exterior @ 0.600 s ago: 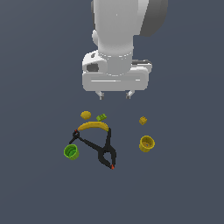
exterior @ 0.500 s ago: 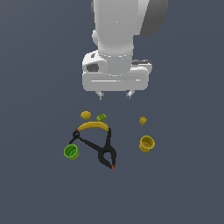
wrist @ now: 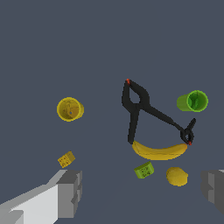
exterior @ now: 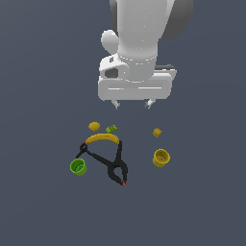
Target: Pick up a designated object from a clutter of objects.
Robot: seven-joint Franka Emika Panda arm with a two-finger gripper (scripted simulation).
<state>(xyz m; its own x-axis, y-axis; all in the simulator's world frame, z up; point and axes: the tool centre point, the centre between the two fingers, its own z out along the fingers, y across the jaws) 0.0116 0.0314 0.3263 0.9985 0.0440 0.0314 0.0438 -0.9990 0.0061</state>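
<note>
The designated object, a tiny yellow-orange studded brick [exterior: 157,132] [wrist: 66,159], lies alone at the exterior view's right, just behind the yellow cup [exterior: 161,157] [wrist: 69,109]. My gripper [exterior: 131,104] [wrist: 142,194] hangs open high above the clutter, holding nothing; one finger [wrist: 70,191] shows close to the brick in the wrist view. The rest of the clutter sits to the exterior view's left: banana [exterior: 101,139] [wrist: 159,151], black clamp [exterior: 108,162] [wrist: 146,111], green cup [exterior: 78,166] [wrist: 193,101], yellow lump [exterior: 94,126] [wrist: 176,176], small green block [exterior: 111,129] [wrist: 144,170].
Everything rests on a flat dark grey floor [exterior: 202,202]. The arm's white body [exterior: 139,43] fills the upper middle of the exterior view.
The gripper has shifted slightly toward the exterior view's right. No object has moved.
</note>
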